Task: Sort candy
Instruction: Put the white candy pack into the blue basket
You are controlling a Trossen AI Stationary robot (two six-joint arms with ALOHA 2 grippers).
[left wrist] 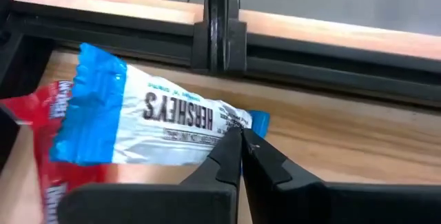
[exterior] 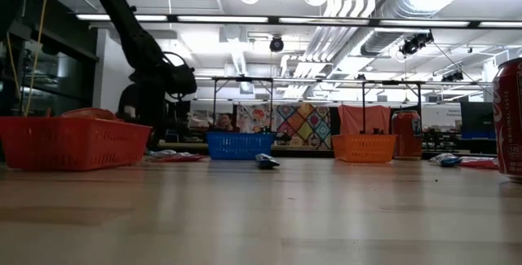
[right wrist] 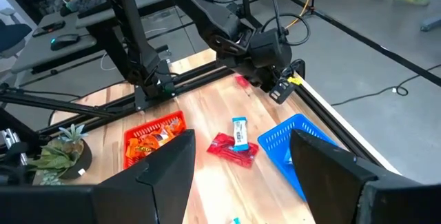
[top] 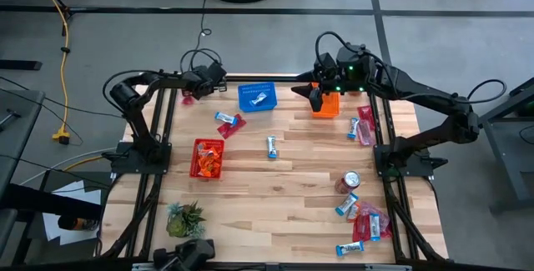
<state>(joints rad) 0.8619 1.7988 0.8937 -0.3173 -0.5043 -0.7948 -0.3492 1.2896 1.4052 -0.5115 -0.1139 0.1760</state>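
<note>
Candy (top: 272,147) lies scattered across the wooden table (top: 284,196): a loose bar mid-table, a pair near the blue basket (top: 256,97), a few by my right arm's base, a heap at the near right corner beside a soda can (top: 350,181). Three mesh baskets wait for it; the blue basket holds one blue-and-white bar, the red basket (top: 206,158) is well filled, and the orange basket (top: 326,105) sits directly under my right gripper.

Left gripper (top: 190,93) is down at the far left corner, hard against the table's black frame. Fingers (left wrist: 224,162) are clenched tight, tips meeting at the edge of a blue-and-white Hershey's bar (left wrist: 151,117). That bar overlaps a red packet (left wrist: 48,107). I cannot tell whether the wrapper's edge is actually pinched between my tips or merely touched. I read the low corner approach as a way to catch the thin wrapper by its crimped end, since the bar lies flat and offers no other purchase.

Right gripper (top: 319,94) hangs above the orange basket, fingers partly open and empty, placed, I judge, for a drop into that basket.

Most candy is unsorted; the job looks early.
</note>
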